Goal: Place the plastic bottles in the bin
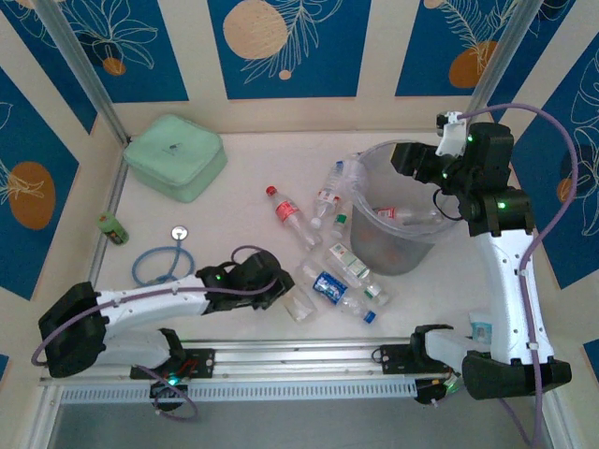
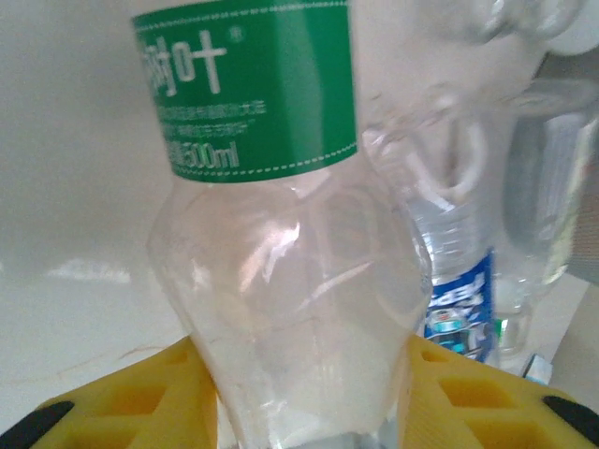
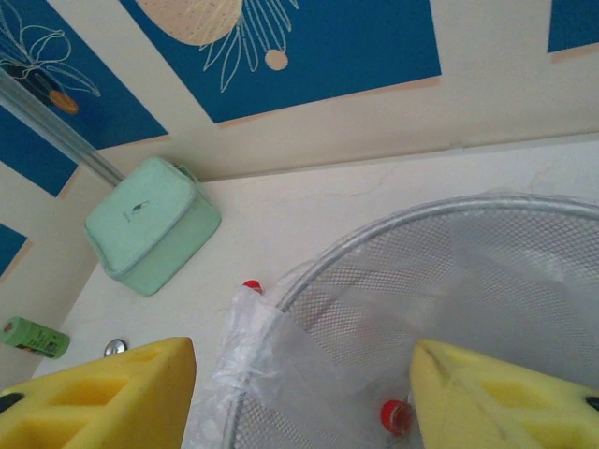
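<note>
Bottles [image 1: 342, 281] lie scattered just left of the bin [image 1: 398, 248] and on its near side; a few are inside it (one red cap [image 3: 393, 414] visible). Left gripper [image 2: 304, 365] clamps a green-label bottle [image 2: 262, 243], near-left of bin. Right gripper [image 3: 299, 383] is open and empty above the bin rim.

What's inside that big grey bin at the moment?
In the bin, a clear bag liner and a few bottles, one red cap showing. The bag's folds hide the bottom, so no exact count.
</note>
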Controlling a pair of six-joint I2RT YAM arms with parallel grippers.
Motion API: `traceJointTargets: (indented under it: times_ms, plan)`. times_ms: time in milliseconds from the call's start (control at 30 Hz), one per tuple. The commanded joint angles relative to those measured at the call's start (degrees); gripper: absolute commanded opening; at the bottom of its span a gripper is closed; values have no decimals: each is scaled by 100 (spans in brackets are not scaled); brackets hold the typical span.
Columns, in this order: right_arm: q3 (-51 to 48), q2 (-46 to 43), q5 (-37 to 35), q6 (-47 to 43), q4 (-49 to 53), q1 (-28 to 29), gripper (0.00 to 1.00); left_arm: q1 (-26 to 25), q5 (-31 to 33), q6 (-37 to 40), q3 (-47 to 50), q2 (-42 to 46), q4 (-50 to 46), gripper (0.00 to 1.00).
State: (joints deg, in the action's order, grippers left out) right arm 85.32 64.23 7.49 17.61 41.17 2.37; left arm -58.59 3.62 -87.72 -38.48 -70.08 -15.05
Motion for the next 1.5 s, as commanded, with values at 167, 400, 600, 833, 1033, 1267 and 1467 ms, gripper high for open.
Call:
traceJointTargets:
  times_ms: [167,400,600,833,1033,1267,1467]
  plan:
    - [402,201,1489,53,-123,146,59,840,282,2674,-1110,275,-552,34]
    - [1396,1030,1378,-424,568,1492,56,1636,-880,5782,-1959,235,-209,23]
    - [1715,1728,841,-637,718,2416,56,1699,-2008,7284,-2721,-144,-380,18]
    - [1804,2261,863,-435,788,2487,75,1693,-2719,7499,-2910,-374,24,19]
    - [1710,2426,943,-194,826,2270,78,1697,-2691,7499,-2920,-318,285,18]
    - [1460,2421,1209,-57,703,2257,65,1693,-2146,7307,-3073,-519,291,17]
    - [1381,2480,1361,40,616,2259,48,1695,-2078,7195,-3092,-594,490,17]
